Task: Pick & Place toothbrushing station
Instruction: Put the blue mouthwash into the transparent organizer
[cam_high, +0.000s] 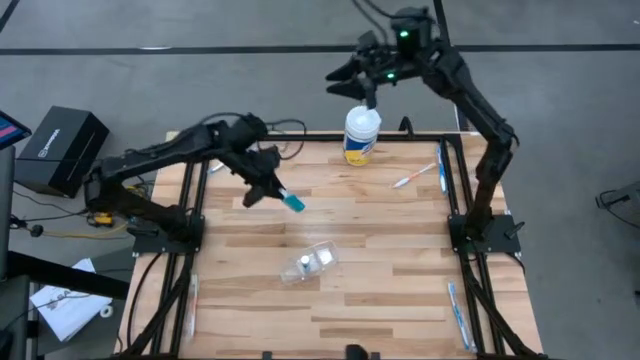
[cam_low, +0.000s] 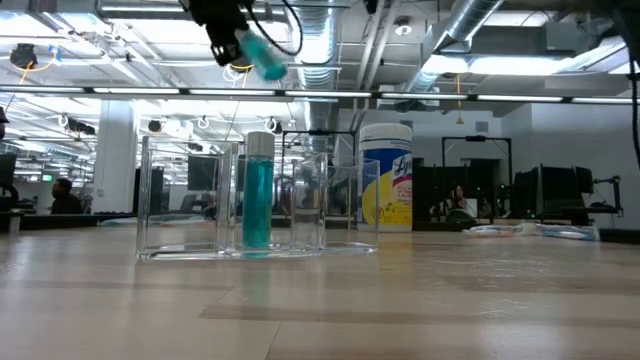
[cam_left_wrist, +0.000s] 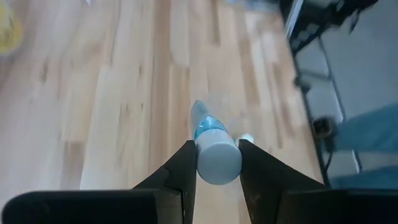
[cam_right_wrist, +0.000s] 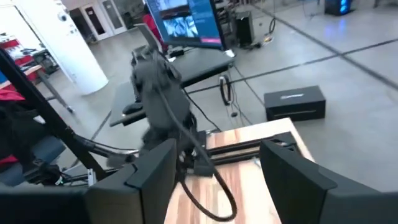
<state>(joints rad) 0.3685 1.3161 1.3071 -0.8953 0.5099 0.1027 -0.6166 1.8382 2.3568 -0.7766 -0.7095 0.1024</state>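
Above the wooden table (cam_high: 360, 290), toward ten o'clock of its centre, the left gripper (cam_high: 272, 187) hangs in the air with its fingers clamped on a teal tube (cam_high: 293, 202), white cap end between them. A clear organizer (cam_high: 308, 264) sits near the table's middle, at about five o'clock from that tube; another teal tube (cam_low: 257, 190) stands upright inside it. At twelve o'clock a wipes canister (cam_high: 361, 135) stands by the far edge, and the right gripper (cam_high: 352, 83) hovers above it, fingers spread apart
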